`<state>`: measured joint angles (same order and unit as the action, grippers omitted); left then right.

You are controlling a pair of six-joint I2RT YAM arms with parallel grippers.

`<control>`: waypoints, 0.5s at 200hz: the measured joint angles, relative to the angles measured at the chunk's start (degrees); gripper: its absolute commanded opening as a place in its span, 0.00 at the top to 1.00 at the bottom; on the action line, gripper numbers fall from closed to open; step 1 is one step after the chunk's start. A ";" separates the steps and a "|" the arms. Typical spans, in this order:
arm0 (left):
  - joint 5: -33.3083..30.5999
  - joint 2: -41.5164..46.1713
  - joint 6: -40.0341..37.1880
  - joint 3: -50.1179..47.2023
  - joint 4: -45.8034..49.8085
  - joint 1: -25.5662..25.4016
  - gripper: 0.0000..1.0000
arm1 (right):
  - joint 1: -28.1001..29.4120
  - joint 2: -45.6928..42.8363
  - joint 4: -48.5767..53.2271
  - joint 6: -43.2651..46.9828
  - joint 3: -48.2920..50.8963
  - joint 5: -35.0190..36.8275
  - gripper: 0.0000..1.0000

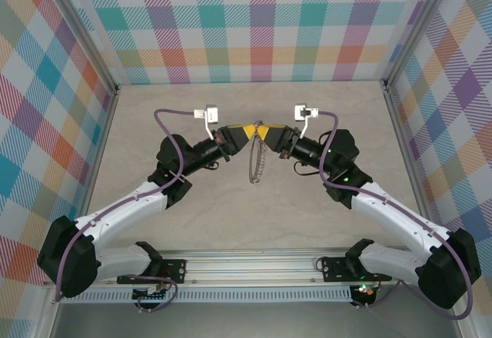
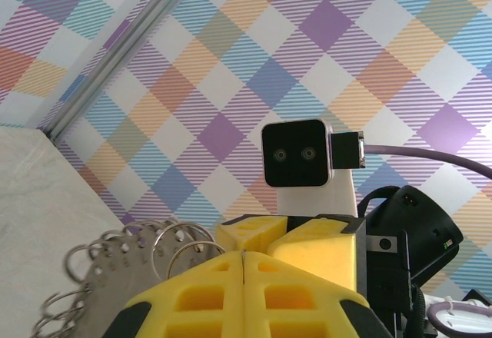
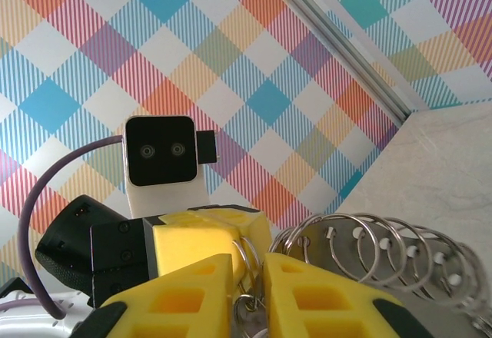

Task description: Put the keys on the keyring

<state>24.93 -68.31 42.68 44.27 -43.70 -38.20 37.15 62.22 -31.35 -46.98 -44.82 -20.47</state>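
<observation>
**Where your two grippers meet tip to tip, the keyring hangs between them**

As the top view shows it, your left gripper (image 1: 247, 133) and right gripper (image 1: 265, 133) face each other nose to nose above the table (image 1: 192, 223). The keyring (image 1: 256, 163) is seen edge-on, just below their yellow tips.

From the left wrist, the left gripper's fingers (image 2: 192, 299) are clenched together, with only a hairline seam between them. You cannot tell whether anything is pinched in that seam. The keyring's loop-lined rim (image 2: 115, 273) juts out just beside the left-hand finger.

From the right wrist, the right gripper's fingers (image 3: 330, 303) are closed to a narrow gap with wire loops of the keyring caught in it. The rest of the hoop (image 3: 384, 257) fans out past the right-hand finger. Small metal bits in that gap are too tiny to identify.
</observation>
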 measured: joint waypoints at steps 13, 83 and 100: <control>0.00 -0.09 -0.02 0.00 -0.02 0.00 1.00 | 0.07 0.00 -0.07 0.00 0.13 -0.11 0.81; -0.22 -0.24 -0.02 0.00 -0.37 0.00 1.00 | 0.04 0.26 -0.09 -0.13 0.15 0.04 1.00; -0.48 -0.22 -0.28 0.02 0.28 0.00 0.84 | 0.04 0.17 0.57 0.39 0.15 0.26 1.00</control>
<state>24.45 -68.53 42.39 44.29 -43.42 -38.20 37.19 62.39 -30.79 -46.59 -44.66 -20.21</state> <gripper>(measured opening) 0.050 0.067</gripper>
